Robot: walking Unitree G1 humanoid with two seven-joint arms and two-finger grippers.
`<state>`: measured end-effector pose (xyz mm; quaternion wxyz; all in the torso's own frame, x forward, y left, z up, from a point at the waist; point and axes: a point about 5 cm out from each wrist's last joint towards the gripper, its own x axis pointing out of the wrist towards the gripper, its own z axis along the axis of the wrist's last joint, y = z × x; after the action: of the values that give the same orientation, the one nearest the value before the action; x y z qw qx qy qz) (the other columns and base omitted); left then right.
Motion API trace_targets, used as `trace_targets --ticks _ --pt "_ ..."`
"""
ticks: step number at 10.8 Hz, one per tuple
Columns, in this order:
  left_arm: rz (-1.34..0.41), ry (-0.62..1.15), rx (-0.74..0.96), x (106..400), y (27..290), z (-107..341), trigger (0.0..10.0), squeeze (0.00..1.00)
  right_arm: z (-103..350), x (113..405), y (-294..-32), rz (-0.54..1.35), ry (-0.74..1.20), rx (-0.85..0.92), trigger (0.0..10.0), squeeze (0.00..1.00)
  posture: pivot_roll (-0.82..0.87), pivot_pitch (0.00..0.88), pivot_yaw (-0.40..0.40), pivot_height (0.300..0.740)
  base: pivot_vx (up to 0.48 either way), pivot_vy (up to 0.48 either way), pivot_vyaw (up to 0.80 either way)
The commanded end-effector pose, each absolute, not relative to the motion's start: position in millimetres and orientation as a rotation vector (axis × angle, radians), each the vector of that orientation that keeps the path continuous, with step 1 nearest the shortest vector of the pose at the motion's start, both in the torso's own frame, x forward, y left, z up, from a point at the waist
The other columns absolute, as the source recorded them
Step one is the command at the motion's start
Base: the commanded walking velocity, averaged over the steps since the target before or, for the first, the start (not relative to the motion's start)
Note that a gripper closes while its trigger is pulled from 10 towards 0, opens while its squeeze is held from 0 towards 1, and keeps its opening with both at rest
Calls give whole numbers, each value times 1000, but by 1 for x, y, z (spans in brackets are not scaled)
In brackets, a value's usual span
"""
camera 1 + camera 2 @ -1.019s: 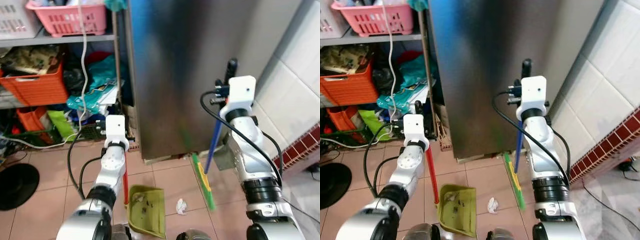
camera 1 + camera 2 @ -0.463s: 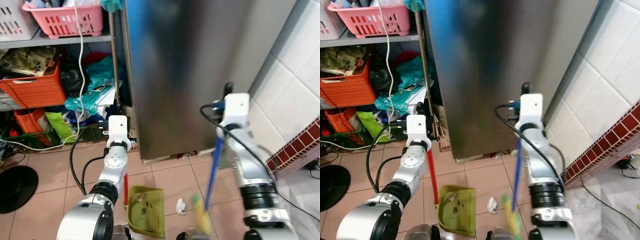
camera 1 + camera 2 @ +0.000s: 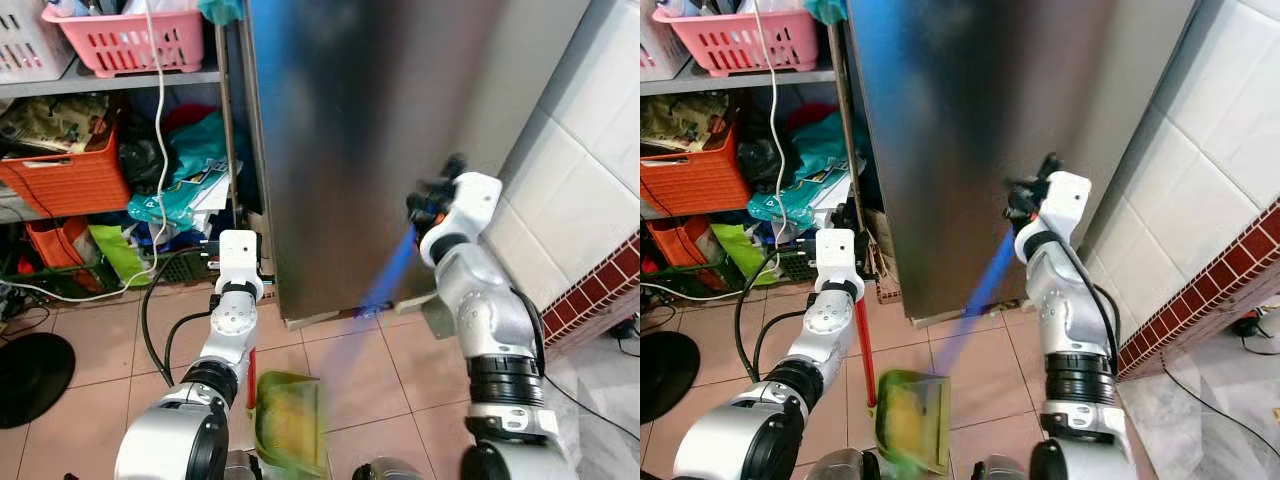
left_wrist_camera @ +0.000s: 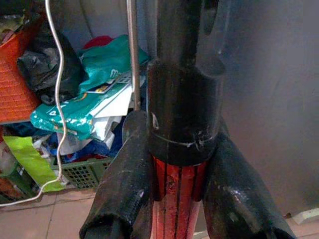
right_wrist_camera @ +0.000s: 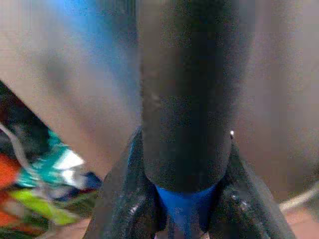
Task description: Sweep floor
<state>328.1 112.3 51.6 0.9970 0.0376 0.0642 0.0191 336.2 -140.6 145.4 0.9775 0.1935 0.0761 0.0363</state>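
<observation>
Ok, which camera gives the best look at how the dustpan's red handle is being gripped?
The left wrist view: the left tool is closed on the red handle just below its black cap. The eye views show the handle as a thin red line beside the left arm, down to the blurred dustpan.

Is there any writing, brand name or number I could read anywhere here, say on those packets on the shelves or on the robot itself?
No text here can be read.
Teal and white packets on the lower shelf: they carry print, too small and blurred to read.
Pink basket and orange crate: no lettering visible.
Left gripper, shut on the red dustpan handle: no label visible.
Right gripper, shut on the blue broom handle: motion-blurred, no label visible.
</observation>
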Motion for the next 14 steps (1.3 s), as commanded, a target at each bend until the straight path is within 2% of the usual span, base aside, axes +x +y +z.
trace_targets --ticks 1,4,9,12,14 --pt "23 184 86 323 109 42 10000 0 161 340 -142 99 100 380 10000 0 -169 22 5 740 0 0 0" --pt "-14 121 49 326 106 51 10000 0 185 349 -164 35 -83 77 10000 0 -144 4 12 740 0 0 0" --pt "-24 -3 -42 319 132 66 10000 0 197 352 -189 -105 -235 -24 10000 0 -97 0 39 740 0 0 0" --pt "-70 -29 -78 302 139 75 10000 0 149 338 -186 -128 -125 -58 10000 0 -72 0 30 740 0 0 0" --pt "-68 -7 -93 295 142 78 10000 0 133 335 -176 -118 -91 -48 10000 0 -64 0 33 740 0 0 -800"
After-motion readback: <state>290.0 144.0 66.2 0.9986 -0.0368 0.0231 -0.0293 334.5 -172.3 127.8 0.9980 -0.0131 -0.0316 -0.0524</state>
